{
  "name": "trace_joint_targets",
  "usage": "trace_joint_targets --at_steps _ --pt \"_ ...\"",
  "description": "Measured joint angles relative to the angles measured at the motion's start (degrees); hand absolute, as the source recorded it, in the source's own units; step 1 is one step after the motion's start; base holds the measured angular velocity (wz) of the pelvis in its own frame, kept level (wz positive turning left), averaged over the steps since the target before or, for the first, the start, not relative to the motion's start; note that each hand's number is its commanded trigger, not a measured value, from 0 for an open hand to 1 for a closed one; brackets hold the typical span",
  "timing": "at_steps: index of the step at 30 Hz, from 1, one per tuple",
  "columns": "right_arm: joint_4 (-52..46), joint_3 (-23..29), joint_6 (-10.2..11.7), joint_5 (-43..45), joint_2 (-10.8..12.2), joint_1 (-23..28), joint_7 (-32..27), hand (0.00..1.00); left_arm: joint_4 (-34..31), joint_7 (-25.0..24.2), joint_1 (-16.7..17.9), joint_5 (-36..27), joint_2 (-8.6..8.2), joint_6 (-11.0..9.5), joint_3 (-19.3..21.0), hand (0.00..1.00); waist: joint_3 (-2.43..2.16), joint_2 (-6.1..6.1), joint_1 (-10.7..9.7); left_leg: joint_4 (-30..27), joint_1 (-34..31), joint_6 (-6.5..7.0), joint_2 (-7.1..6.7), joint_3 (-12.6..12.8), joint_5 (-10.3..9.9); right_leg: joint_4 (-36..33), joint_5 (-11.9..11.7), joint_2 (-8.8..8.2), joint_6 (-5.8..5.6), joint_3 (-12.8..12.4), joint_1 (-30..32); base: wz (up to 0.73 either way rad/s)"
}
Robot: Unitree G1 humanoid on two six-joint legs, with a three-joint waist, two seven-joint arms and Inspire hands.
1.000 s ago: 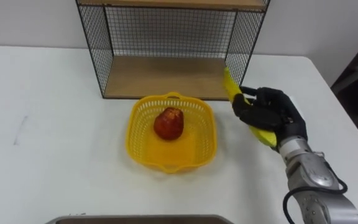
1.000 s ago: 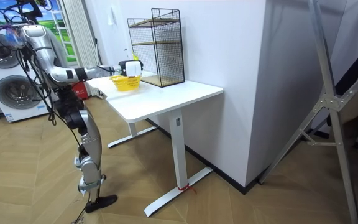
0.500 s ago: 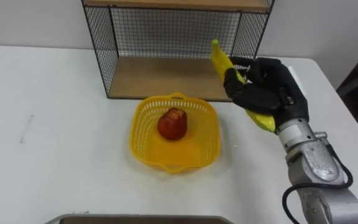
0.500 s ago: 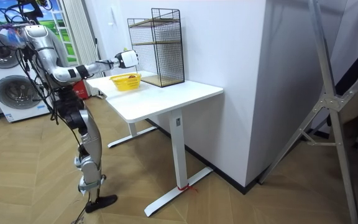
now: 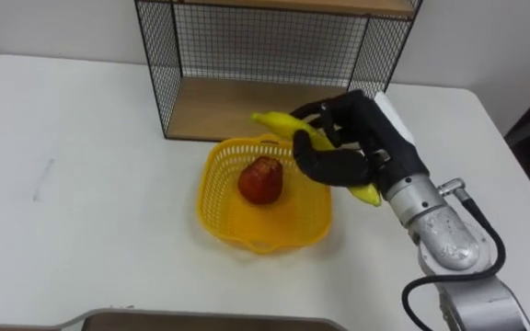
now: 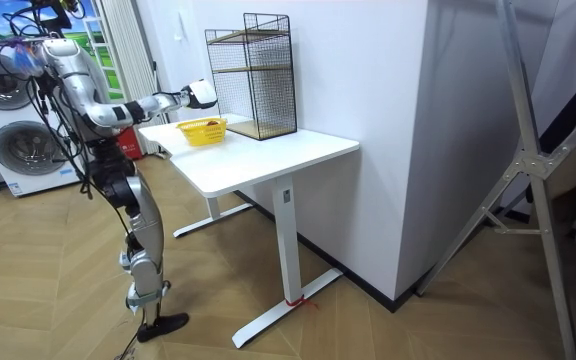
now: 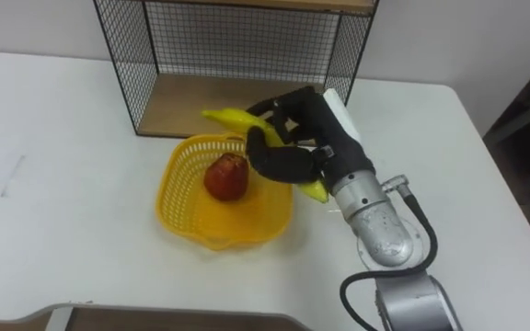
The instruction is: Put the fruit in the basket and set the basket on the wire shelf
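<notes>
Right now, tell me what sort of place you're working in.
Probably a home laundry or utility room, perhaps a mock-up: washing machines stand at the room view's left, the floor is wood plank, and a white desk holds a wire shelf and a yellow fruit basket.

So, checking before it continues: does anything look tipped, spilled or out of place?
Nothing stands out. The right robot hand holds the banana over the yellow basket's rim, the red apple lies inside, the wire shelf stands upright.
</notes>
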State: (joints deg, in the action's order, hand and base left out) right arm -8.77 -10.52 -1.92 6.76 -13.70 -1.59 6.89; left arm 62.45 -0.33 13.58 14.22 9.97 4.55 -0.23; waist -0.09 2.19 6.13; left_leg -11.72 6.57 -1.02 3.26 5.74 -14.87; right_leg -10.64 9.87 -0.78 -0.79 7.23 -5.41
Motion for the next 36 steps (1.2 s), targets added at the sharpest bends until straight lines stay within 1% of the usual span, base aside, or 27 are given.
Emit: trace_joint_targets --at_steps 1,2,5,8,9,14,18,27,36 --pt "0.0 -0.05 0.0 0.46 0.0 0.0 0.07 0.33 0.01 0.0 -0.11 0.0 0.06 -0.02 -0.01 0.0 0.01 0.01 0.12 0.01 0.0 0.0 0.0 -0.01 0.0 0.0 0.0 0.0 0.0 0.01 -0.01 0.0" --pt "0.0 -0.08 0.0 0.75 0.0 0.0 0.15 0.0 0.05 0.02 -0.29 0.0 0.15 -0.09 -0.01 0.0 0.06 0.05 0.32 0.03 0.01 0.0 0.0 -0.05 0.0 0.01 0.0 0.0 0.0 0.07 -0.04 0.0" --pt "0.0 -0.34 0.0 0.97 -0.02 0.0 0.14 0.0 0.15 0.14 -0.56 -0.01 0.17 -0.35 -0.04 0.0 0.27 0.02 0.6 0.04 -0.01 0.0 0.01 -0.26 0.0 0.01 0.0 0.0 0.0 0.31 -0.1 0.03" --pt "0.0 -1.22 0.0 1.47 -0.05 0.0 0.18 0.0 0.15 0.12 -0.51 0.09 0.17 -0.43 -0.02 0.0 0.65 -0.14 0.64 0.08 -0.06 0.0 0.01 -0.29 0.0 0.02 0.0 0.0 0.0 0.46 -0.05 0.0" --pt "0.0 -1.82 0.0 1.95 -0.09 0.0 0.21 0.0 0.15 0.09 -0.49 0.08 0.17 -0.42 -0.07 0.0 0.67 -0.15 0.66 0.08 -0.15 0.0 0.01 -0.33 0.0 0.02 0.0 -0.01 0.0 0.53 0.04 0.0" --pt "0.08 -4.55 -0.01 2.51 -0.16 0.02 1.51 0.0 -0.33 0.21 -0.37 0.11 0.08 -0.31 -0.15 0.0 0.65 -0.12 0.8 -0.17 -0.47 0.0 0.0 -0.35 0.0 0.01 0.0 -0.03 0.0 0.63 0.4 0.0" --pt "0.73 -5.11 -0.04 2.5 -0.15 0.02 2.16 0.0 -0.6 0.92 -0.36 0.11 0.09 0.14 -0.14 0.0 0.58 -0.03 0.83 -0.46 -0.47 0.01 -0.02 -0.47 0.01 0.01 0.0 -0.08 0.0 0.74 0.28 0.0" --pt "2.16 -5.04 -0.27 2.81 -0.15 0.51 4.99 0.0 -0.85 0.7 -0.3 0.58 0.08 0.25 -0.05 0.0 0.5 -0.02 0.55 -0.91 -0.68 0.01 -0.01 -0.48 0.01 -0.15 0.0 -0.11 0.0 0.79 0.23 0.0" --pt "2.35 -4.66 -0.27 2.72 -0.16 0.82 4.97 0.0 -1.1 0.88 -0.2 -0.03 0.03 0.23 -0.12 0.0 0.35 0.02 0.3 -1.08 -0.96 -0.05 -0.03 -1.13 0.06 -0.21 -0.05 -0.09 0.08 1.14 0.05 0.03"
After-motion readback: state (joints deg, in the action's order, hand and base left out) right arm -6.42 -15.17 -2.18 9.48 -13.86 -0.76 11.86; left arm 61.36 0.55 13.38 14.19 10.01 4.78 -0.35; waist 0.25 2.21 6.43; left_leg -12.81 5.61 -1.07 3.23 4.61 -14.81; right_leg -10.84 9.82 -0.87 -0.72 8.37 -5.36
